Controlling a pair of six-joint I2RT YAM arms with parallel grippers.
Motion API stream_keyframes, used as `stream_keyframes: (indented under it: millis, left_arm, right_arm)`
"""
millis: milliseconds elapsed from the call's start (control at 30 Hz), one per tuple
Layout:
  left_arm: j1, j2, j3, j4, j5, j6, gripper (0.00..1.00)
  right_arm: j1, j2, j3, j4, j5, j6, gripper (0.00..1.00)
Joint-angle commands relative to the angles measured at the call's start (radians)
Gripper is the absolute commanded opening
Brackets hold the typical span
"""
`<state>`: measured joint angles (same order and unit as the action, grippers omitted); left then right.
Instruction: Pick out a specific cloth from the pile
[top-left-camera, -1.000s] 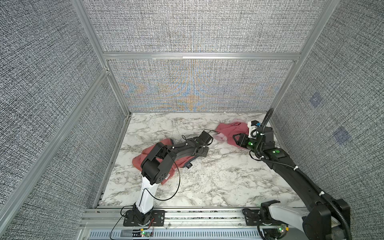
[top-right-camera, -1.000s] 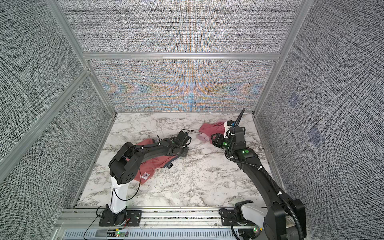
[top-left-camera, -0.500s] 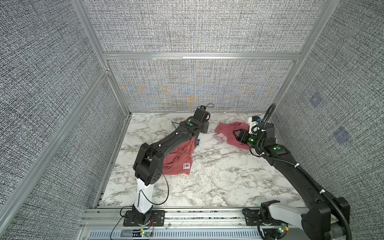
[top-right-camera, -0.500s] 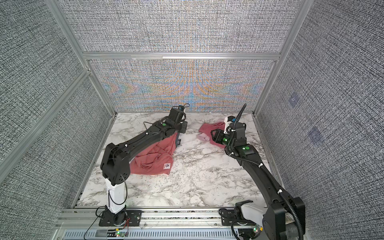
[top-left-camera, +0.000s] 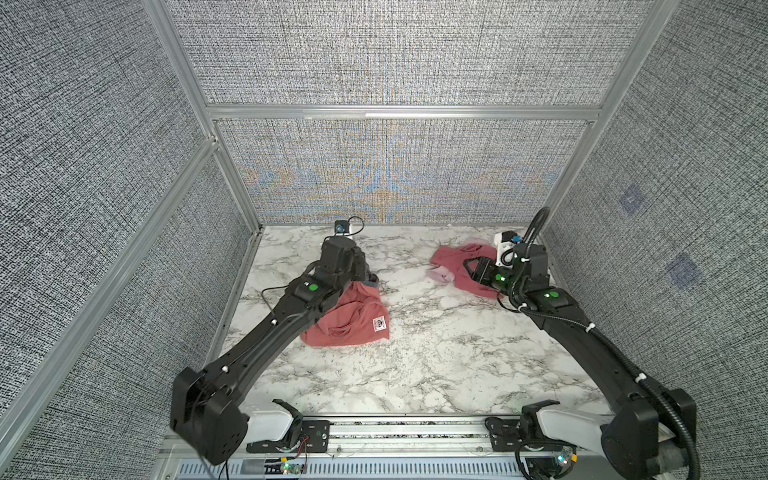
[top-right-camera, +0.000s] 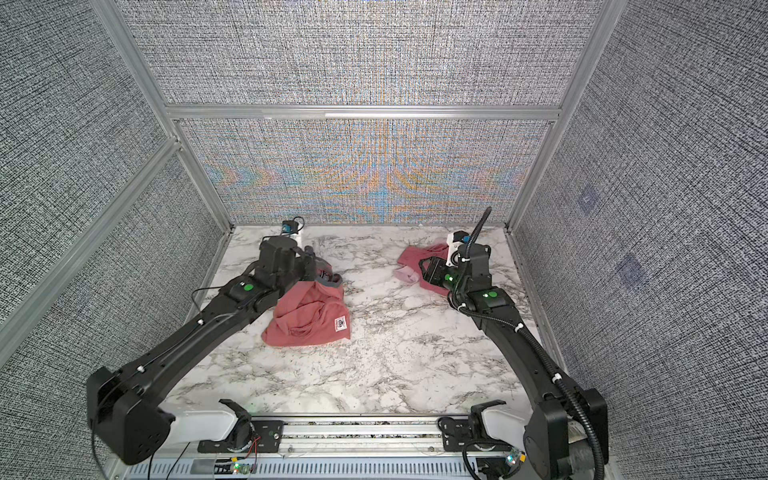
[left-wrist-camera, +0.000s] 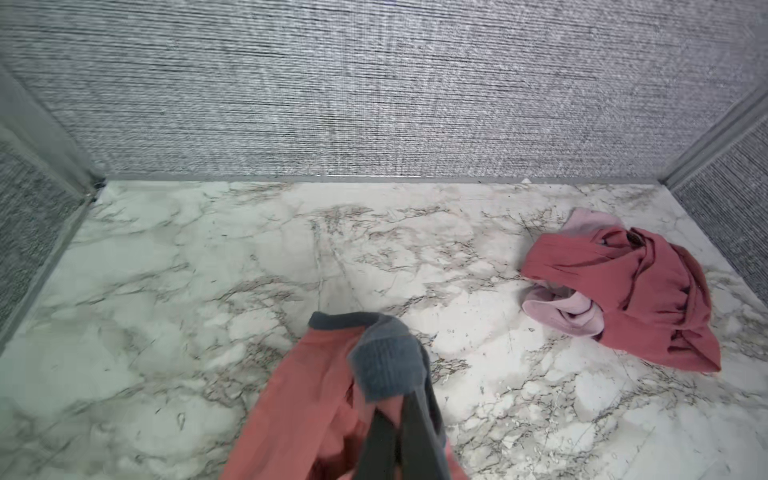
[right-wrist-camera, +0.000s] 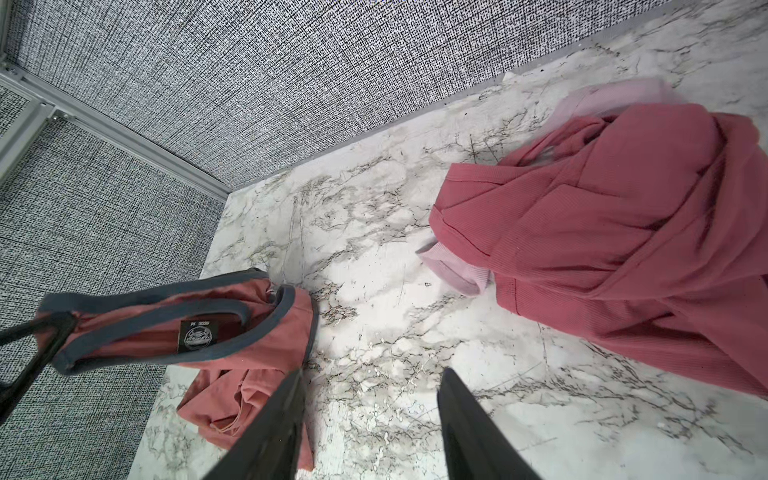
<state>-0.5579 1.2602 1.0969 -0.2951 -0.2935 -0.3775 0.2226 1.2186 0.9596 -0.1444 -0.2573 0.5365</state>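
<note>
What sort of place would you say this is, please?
Probably a robot lab work cell, not a home: grey textured panels in aluminium framing box in a marble-look table, and a left arm and right arm are mounted on a rail at its front.

The cloth is matt jersey, the tabletop marble-patterned (smooth, faintly glossy).

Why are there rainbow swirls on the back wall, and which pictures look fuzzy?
In both top views the back wall shows rainbow ripples, a camera trick from its fine weave; in the left wrist view the shirt has a fuzzy grey collar close to the lens; in the right wrist view the right gripper looks blurry, while the pile is sharp.
</note>
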Motion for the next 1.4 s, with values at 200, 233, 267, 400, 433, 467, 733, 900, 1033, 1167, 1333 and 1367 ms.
stream_keyframes:
  millis: [200, 233, 267, 400, 433, 467, 733, 900, 1033, 1167, 1333, 1367]
  left_arm:
    - [0.030, -0.223, -0.238, -0.159, -0.083, -0.208, 0.00]
    - [0.033, -0.241, -0.261, -0.181, -0.091, -0.229, 0.00]
    - [0.037, -0.259, -0.282, -0.207, -0.098, -0.257, 0.00]
    - [0.059, -0.319, -0.373, -0.274, -0.112, -0.330, 0.00]
    - [0.066, -0.330, -0.394, -0.278, -0.111, -0.345, 0.00]
    - [0.075, -0.339, -0.418, -0.281, -0.104, -0.360, 0.00]
    - [0.120, -0.334, -0.575, -0.198, -0.036, -0.415, 0.00]
    - [0.133, -0.286, -0.650, -0.149, 0.013, -0.447, 0.00]
    - [0.139, -0.277, -0.695, -0.108, 0.043, -0.458, 0.00]
    - [0.141, -0.262, -0.726, -0.074, 0.073, -0.464, 0.00]
    - [0.142, -0.235, -0.754, -0.043, 0.087, -0.469, 0.00]
    - [0.143, -0.231, -0.759, -0.037, 0.088, -0.469, 0.00]
  right_arm:
    - [0.000, 0.059, 0.023, 0.066, -0.066, 0.018, 0.54]
    - [0.000, 0.064, 0.024, 0.069, -0.072, 0.018, 0.54]
    - [0.000, 0.070, 0.023, 0.074, -0.078, 0.022, 0.54]
    - [0.001, 0.084, 0.019, 0.094, -0.092, 0.031, 0.54]
    - [0.002, 0.085, 0.017, 0.098, -0.095, 0.031, 0.54]
    - [0.001, 0.086, 0.017, 0.102, -0.100, 0.035, 0.54]
    - [0.011, 0.085, -0.001, 0.114, -0.119, 0.043, 0.54]
    - [0.018, 0.073, -0.010, 0.111, -0.117, 0.043, 0.54]
    - [0.026, 0.066, -0.009, 0.108, -0.115, 0.045, 0.54]
    - [0.035, 0.052, -0.016, 0.108, -0.104, 0.050, 0.54]
    - [0.045, 0.029, -0.027, 0.107, -0.090, 0.057, 0.54]
    - [0.048, 0.023, -0.027, 0.107, -0.086, 0.058, 0.54]
